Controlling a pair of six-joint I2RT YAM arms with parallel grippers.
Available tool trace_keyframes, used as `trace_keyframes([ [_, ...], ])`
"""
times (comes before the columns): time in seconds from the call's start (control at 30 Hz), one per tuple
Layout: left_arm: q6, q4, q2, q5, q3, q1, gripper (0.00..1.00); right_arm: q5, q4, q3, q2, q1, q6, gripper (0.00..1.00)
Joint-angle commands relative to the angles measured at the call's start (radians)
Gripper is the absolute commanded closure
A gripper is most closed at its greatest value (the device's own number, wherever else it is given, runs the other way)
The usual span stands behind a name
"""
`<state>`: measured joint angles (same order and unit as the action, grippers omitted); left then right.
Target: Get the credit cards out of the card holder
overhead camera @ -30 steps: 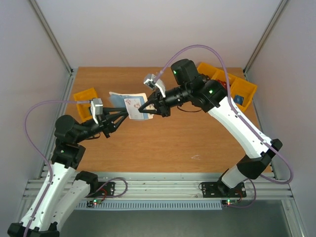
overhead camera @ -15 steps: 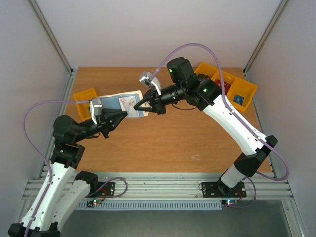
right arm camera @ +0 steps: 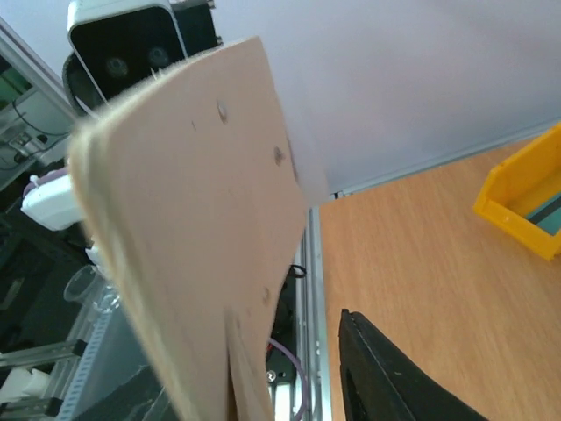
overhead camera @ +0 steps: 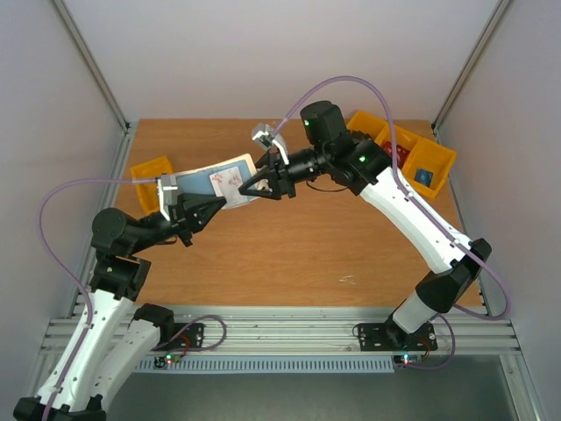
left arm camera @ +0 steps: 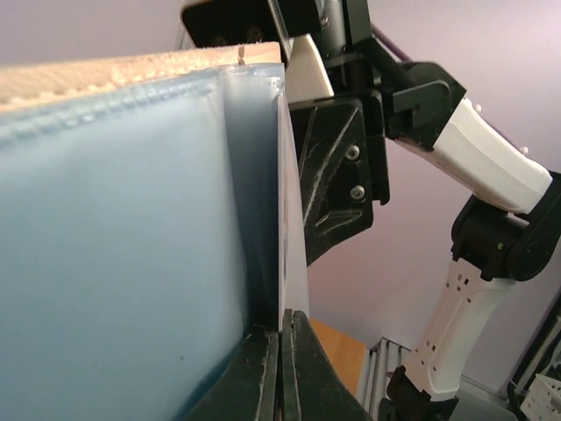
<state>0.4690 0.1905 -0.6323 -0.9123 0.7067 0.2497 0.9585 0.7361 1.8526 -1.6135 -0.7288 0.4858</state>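
Wooden table [overhead camera: 351, 237] fills the floor of a pale-walled cell, and both arms meet in the air over its rear-left part. Seen from above, the left gripper [overhead camera: 202, 209] has its jaws pressed together on the lower edge of the card holder [overhead camera: 200, 180]. The holder stands open above it towards 12 o'clock, with its long axis running roughly 9 to 3.

One of the credit cards [overhead camera: 230, 181], pale with red markings, sits in a pocket near the 3 o'clock end (I cannot make out a second one). The right gripper [overhead camera: 248, 187] is just beside that end. Its jaws are parted, and the one finger in its wrist view is clear of the beige cover.

The card lies towards 9 or 10 o'clock from the right fingertips, so I judge the right arm better placed to pull it.
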Motion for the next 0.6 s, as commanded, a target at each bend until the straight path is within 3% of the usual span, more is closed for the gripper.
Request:
trace_keyframes([
  [0.0, 0.034, 0.082, 0.019, 0.031, -0.009, -0.01, 1.0, 0.084, -0.111, -0.075, 0.07, 0.054, -0.06, 0.63],
  [0.1, 0.041, 0.082, 0.019, 0.026, -0.012, -0.009, 1.0, 0.084, -0.092, -0.095, 0.089, 0.064, -0.05, 0.66],
  [0.23, 0.04, 0.086, 0.018, 0.016, -0.01, -0.01, 1.0, 0.121, -0.092, -0.095, 0.075, 0.066, -0.079, 0.8],
  [0.4, 0.047, 0.088, 0.013, 0.024, -0.013, -0.009, 1.0, 0.134, -0.145, -0.103, 0.056, 0.058, -0.12, 0.72],
  [0.57, 0.053, 0.083, 0.012, 0.02, -0.007, -0.009, 1.0, 0.138, -0.151, -0.091, 0.041, 0.049, -0.122, 0.96],
])
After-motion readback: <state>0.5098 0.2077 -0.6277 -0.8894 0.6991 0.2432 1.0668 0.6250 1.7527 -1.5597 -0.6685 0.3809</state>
